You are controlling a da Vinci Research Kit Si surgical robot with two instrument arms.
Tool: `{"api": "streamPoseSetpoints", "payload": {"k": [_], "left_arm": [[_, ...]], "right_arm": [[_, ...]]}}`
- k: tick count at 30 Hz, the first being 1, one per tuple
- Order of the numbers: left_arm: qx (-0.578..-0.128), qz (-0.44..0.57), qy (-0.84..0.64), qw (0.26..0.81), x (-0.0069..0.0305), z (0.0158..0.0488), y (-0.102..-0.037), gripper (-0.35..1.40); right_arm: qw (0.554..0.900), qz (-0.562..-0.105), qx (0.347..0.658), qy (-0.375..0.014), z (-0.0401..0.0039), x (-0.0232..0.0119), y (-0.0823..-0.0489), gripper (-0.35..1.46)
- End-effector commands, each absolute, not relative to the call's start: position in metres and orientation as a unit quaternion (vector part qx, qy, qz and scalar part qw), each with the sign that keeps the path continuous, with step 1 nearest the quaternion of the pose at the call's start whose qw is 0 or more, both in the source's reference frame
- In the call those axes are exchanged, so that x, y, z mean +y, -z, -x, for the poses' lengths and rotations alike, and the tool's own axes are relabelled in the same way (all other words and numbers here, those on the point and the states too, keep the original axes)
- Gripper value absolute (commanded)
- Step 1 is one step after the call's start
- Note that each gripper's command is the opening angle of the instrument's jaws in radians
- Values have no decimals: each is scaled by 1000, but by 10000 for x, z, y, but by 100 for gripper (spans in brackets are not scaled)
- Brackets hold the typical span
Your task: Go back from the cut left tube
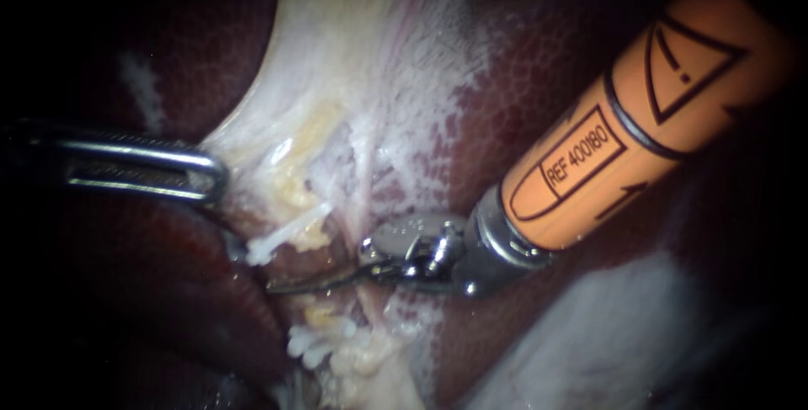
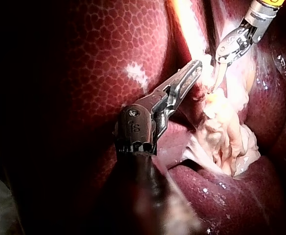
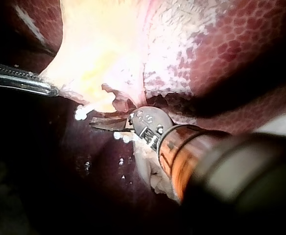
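The right instrument comes in from the upper right on an orange shaft, and its tool is a pair of thin dark blades. The 2 blades lie together with nothing between them, pointing toward the left of the endoscope view. A short whitish plastic clip lies across the cut tube just above those blades. Clip and blades are close, and the pinkish-brown tube itself lies between them, with the blades right at its cut. Below the blades sits a clump of pale lumps, which puts the closed tool between the stump and that clump. In the right wrist view the clip lies just beside the blade tips, apart from them.

The left instrument enters from the left. Its tool is clamped on the edge of the pale tissue, which runs as a taut sheet from the tool toward the top of the endoscope view. The left wrist view shows its 2 jaws together, tip at that tissue. The cut tube is near this tool but not touching it.

Mottled dark red liver lies on both sides of the pale tissue.
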State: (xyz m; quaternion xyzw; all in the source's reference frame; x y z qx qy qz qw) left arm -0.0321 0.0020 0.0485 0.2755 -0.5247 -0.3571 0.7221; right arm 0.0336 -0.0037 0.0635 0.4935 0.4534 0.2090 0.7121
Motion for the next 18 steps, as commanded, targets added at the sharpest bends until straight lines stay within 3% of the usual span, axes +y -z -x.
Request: {"api": "streamPoseSetpoints", "payload": {"k": [1, 15, 17, 18], "left_arm": [[-525, -276, 357, 722, 20, 321, -485, -35], [-525, -276, 357, 722, 20, 321, -485, -35], [-525, -276, 357, 722, 20, 321, -485, -35], [-525, -276, 357, 722, 20, 321, -485, -35]], "right_arm": [[712, -493, 453, -209, -336, -37, -634, -35], [694, -505, 462, -223, -332, -36, -634, -33], [695, -504, 462, -224, -332, -36, -634, -16], [695, -503, 462, -225, -332, -36, -635, 5]]}}
